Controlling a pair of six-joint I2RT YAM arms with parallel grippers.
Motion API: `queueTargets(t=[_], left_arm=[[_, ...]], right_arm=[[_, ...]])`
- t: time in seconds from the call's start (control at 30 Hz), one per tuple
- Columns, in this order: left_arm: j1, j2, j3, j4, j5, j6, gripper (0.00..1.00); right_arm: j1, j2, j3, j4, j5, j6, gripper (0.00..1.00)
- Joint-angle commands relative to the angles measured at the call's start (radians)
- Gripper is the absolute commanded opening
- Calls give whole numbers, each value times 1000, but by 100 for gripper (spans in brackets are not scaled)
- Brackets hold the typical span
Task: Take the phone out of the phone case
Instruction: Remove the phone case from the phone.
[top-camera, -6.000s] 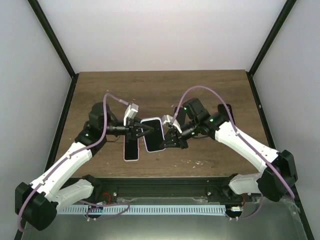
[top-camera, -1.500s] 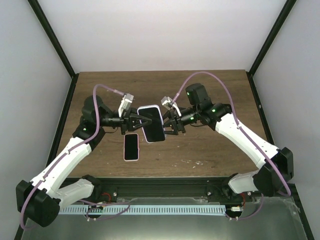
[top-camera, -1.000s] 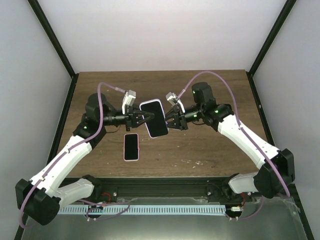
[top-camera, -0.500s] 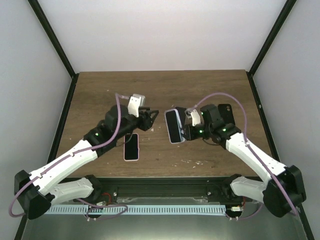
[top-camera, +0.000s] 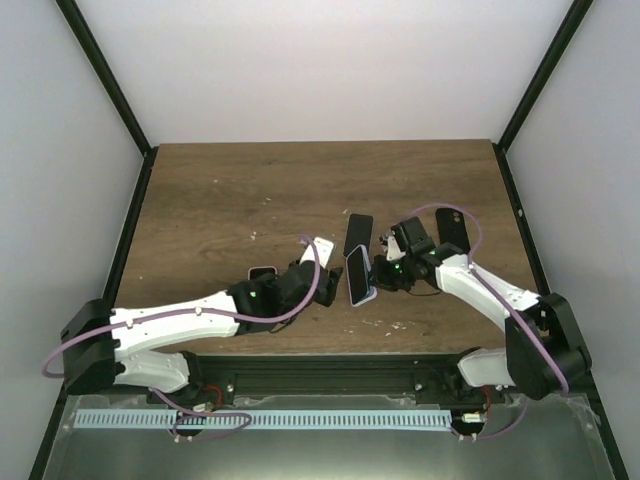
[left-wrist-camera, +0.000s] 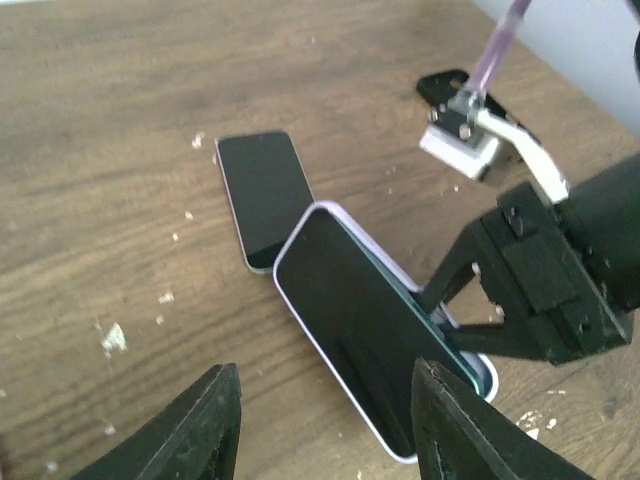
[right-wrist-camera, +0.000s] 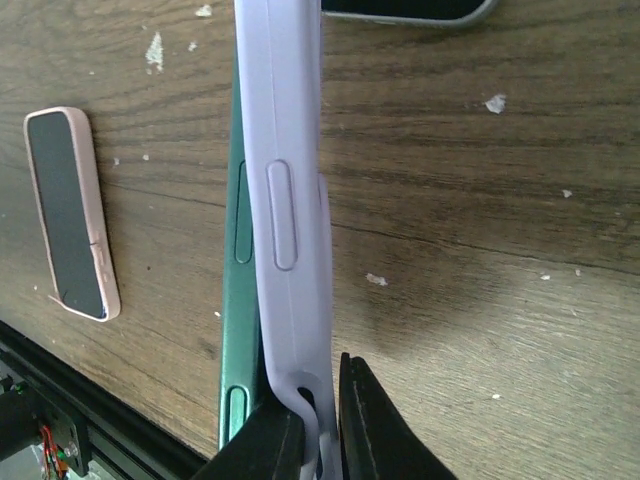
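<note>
Near the bench (top-camera: 220, 190) front, right pincer (right-wrist-camera: 310, 415) clenched on lavender phone case (right-wrist-camera: 285, 200) rim, left pincer (left-wrist-camera: 322, 395) released, empty, just beside it.

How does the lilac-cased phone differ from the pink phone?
The lilac-cased phone is tilted up, clamped by the right gripper; the pink phone lies flat on the table, untouched. The lilac-cased phone shows a green body beside its case; the pink phone shows none. Both screens are dark.
</note>
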Motion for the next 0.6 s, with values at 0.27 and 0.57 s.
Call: queueTargets(t=[0.27,0.57], left_arm=[[-63,203,22,36,12,-220,47],[-63,317,-6,173,113,-261,45]], right_arm=[[21,98,72,27,8,104,1],[47,168,105,55,21,119,1]])
